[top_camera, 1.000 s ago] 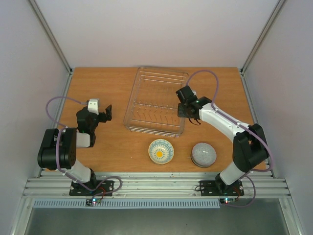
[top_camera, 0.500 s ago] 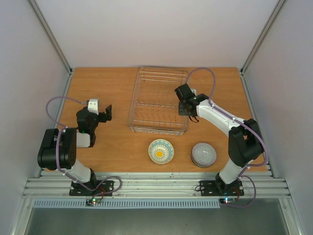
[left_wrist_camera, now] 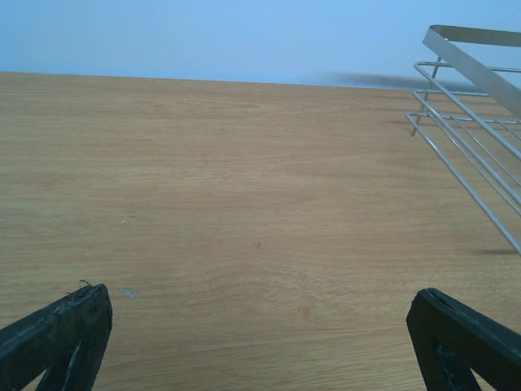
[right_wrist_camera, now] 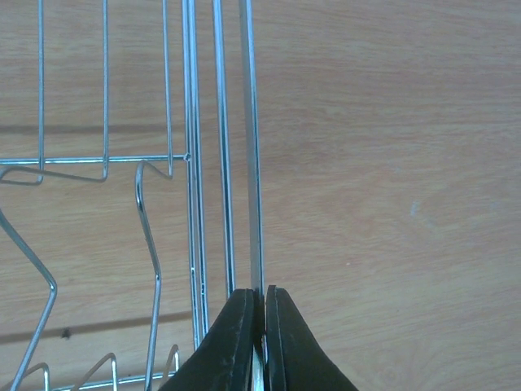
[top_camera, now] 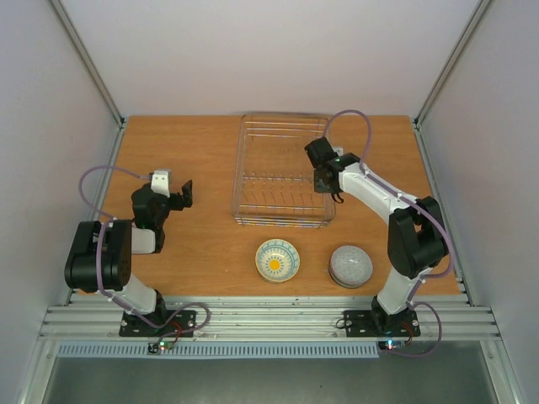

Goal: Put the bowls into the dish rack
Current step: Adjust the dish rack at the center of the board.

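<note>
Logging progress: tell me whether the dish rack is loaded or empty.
Empty. The top view shows only bare wires in the dish rack; the yellow-centred bowl and the grey bowl sit on the table outside it.

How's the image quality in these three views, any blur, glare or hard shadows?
Top external: even soft light, sharp, no glare on the dish rack. Left wrist: crisp wood grain, faint rack shadow on the table. Right wrist: wires sharp, with thin shadow lines beneath.

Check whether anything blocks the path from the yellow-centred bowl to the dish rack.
Nothing visible does. Only bare table lies between the bowl and the dish rack; the right gripper clamps its right rim, off that path.
</note>
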Controlling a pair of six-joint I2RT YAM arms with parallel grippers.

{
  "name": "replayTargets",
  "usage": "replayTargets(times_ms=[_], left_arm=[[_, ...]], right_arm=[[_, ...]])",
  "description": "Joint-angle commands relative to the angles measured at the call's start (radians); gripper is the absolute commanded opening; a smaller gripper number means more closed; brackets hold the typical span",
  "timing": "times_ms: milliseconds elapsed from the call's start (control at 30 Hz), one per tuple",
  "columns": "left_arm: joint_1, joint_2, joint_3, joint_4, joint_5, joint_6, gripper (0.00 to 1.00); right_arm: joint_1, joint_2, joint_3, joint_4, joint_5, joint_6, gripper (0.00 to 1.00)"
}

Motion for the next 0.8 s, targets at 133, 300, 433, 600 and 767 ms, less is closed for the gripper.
replayTargets(times_ms=[133,300,433,600,767], left_arm=[[-0.002,-0.008,-0.003,0.043,0.001,0.008,0.99],[-0.002,-0.007,-0.003,0.043,0.001,0.008,0.99],[-0.002,-0.007,-0.003,0.043,0.001,0.009,0.99],[-0.002,-0.007,-0.003,0.043,0.001,0.009,0.99],[-0.002,-0.007,-0.003,0.043,0.001,0.009,0.99]], right_arm=[[-0.051,-0.006,0.018,-0.004,0.08,-0.047,0.08],[-0.05,-0.083,-0.049,0.105,-0.069,-0.085,0.25],[-0.049,-0.174,-0.1,0.181,-0.153,-0.099,0.51],[-0.048,-0.291,-0.16,0.173,-0.217,-0.034,0.56],[-0.036,-0.507,-0.322,0.099,-0.236,0.106,0.56]])
